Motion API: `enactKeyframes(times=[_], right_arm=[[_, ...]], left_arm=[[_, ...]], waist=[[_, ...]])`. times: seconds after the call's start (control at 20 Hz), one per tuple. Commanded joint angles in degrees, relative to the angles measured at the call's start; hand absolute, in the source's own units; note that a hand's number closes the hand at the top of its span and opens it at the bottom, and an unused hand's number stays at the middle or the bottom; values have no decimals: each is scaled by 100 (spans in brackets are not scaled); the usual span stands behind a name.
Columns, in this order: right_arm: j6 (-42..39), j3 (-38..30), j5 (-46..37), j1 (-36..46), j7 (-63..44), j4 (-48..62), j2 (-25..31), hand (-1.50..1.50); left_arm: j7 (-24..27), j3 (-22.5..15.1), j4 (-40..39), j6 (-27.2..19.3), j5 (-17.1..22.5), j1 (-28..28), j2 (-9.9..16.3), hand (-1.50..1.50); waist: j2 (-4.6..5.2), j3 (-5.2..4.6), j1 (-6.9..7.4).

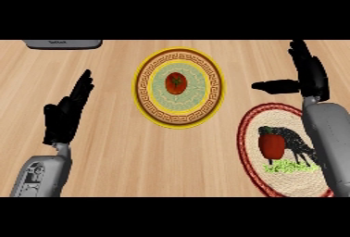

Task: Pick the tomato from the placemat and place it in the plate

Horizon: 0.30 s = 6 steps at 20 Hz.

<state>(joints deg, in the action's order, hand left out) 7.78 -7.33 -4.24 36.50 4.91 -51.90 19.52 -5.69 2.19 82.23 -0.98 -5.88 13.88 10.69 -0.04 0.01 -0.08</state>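
A red tomato (176,83) with a green stalk lies in the middle of the yellow-rimmed patterned plate (147,109) at the counter's centre. The round red-edged placemat (250,159) lies to the right near the front; it shows a dark rooster picture with a red patch, and I cannot tell whether that patch is an object. My right hand (309,69) is open beyond the mat, right of the plate, fingers straight and thumb pointing left, holding nothing. Its forearm covers the mat's right edge. My left hand (67,113) rests open at the left, apart from the plate.
A flat grey object (62,44) lies at the far left edge of the wooden counter (109,152). Bare wood lies between the plate and each hand.
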Motion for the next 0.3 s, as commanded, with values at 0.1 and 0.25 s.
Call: enactKeyframes(times=[0.1, 0.25], right_arm=[[-549, -545, 260, 133, 572, 844, 501, -150], [-514, -441, 128, 106, 662, 770, 373, -150]], left_arm=[[-406, -22, 528, 41, 6, -64, -26, 0], [-10, 232, -105, 176, 51, 243, 61, 0]], waist=[[16, 4, 84], [14, 0, 39]])
